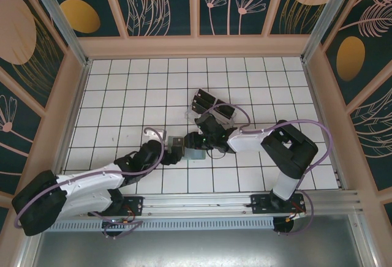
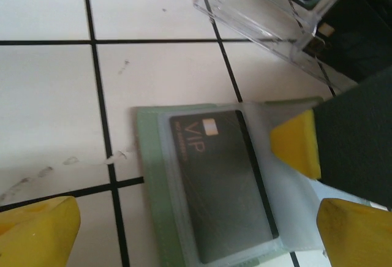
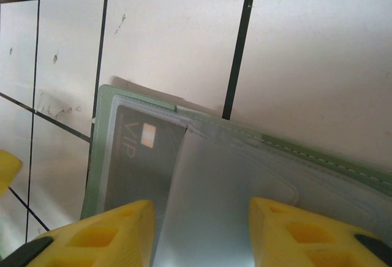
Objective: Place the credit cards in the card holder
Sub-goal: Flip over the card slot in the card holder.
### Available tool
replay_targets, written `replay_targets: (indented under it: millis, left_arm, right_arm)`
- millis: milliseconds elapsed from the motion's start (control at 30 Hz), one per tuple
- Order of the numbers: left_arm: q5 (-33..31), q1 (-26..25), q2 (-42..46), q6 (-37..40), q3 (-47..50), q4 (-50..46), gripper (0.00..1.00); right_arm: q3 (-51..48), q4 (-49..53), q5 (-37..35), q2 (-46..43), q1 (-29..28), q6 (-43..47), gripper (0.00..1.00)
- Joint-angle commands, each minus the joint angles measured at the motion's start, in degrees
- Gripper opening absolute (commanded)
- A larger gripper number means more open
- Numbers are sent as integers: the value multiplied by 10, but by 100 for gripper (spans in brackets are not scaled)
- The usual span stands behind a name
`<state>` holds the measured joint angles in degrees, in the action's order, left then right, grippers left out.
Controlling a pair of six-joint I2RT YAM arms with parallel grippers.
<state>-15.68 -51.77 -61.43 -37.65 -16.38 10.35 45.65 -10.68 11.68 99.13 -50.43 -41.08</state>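
The green card holder (image 1: 196,155) (image 2: 150,175) (image 3: 98,157) lies open on the white tiles. One black credit card marked VIP (image 2: 220,181) (image 3: 131,163) sits inside its clear sleeve. My right gripper (image 3: 201,218) (image 1: 205,133) hangs low over the holder's right half, its yellow fingers part-way apart over a translucent sleeve flap. That flap lies beside the VIP card. My left gripper (image 2: 196,218) (image 1: 174,147) is open, wide astride the holder's left half and touching nothing.
A clear acrylic stand (image 1: 211,105) (image 2: 257,13) with more black cards (image 1: 202,103) stands just beyond the holder. Wooden walls ring the tiled floor (image 1: 122,95). The two arms meet close together over the holder.
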Motion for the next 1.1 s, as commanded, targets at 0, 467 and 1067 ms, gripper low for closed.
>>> replay_targets:
  millis: [0,467,1067]
  left_arm:
    - [-20,-16,-25,13,-9,29,99]
    - [-13,-32,-49,18,-10,68,98]
    - [-34,-44,-111,34,-32,81,98]
  right_arm:
    - [-17,16,-5,-3,3,-20,45]
    - [-21,12,-3,1,3,-32,45]
    - [-27,4,1,1,3,-38,45]
